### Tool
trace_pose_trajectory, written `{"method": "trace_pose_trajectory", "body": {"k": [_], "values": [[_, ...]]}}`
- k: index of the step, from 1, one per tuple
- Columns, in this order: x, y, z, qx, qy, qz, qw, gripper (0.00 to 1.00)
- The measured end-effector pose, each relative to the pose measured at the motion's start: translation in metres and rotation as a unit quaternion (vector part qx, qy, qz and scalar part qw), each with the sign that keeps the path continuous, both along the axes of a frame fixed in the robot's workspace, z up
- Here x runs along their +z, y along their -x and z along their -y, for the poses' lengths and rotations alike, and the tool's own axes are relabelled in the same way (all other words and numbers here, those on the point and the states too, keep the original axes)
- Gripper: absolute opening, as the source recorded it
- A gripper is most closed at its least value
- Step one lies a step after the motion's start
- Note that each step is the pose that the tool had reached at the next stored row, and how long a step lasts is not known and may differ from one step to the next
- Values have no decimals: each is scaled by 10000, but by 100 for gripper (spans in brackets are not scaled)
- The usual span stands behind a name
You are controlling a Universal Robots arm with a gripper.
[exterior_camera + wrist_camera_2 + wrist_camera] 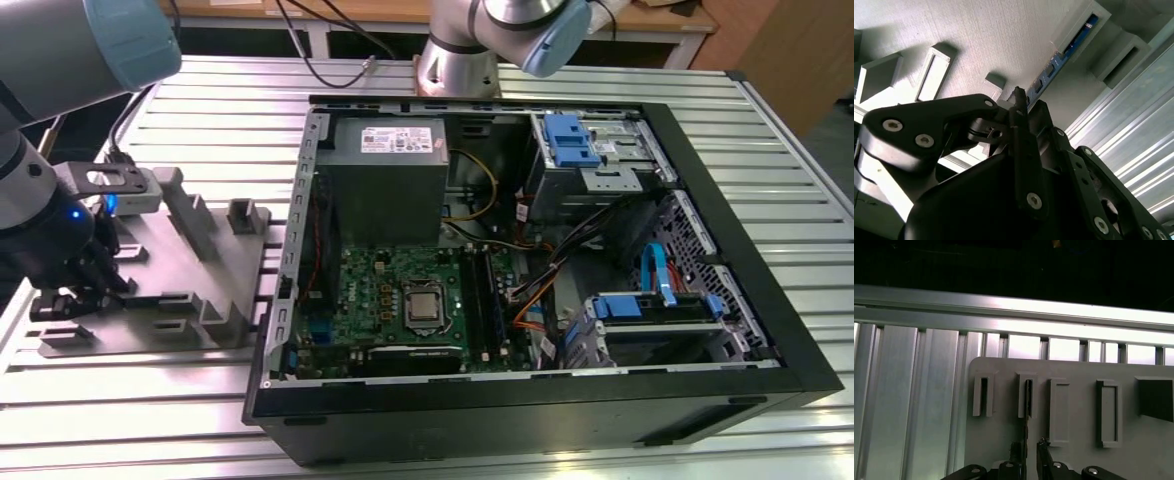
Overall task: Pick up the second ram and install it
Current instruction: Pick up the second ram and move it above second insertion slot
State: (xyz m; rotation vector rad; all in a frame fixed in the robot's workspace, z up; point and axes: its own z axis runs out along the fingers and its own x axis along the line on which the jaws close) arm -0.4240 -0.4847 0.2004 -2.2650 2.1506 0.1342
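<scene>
The ram (1064,52) is a thin blue-green stick standing on edge in a slot of the grey holder plate (174,260), at the exterior view's left. My gripper (60,300) is down at that plate's near corner. In both wrist views the stick runs from its slot straight between my fingers. My gripper (1029,102) is closing its narrow jaws on the stick's near end. In the first wrist view the ram (1027,405) shows edge-on, leading into the gripper (1031,442).
The open computer case (787,330) lies to the exterior view's right of the plate, with the green motherboard (400,295) and its memory slots (487,300) inside. The plate has several other raised slots (1059,410). All rests on a ribbed aluminium table (134,400).
</scene>
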Motion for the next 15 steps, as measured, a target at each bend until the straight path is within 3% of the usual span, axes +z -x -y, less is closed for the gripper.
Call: {"method": "trace_pose_trajectory", "body": {"k": [15], "values": [[-1,-1,0,30,1,0,10000,25]]}}
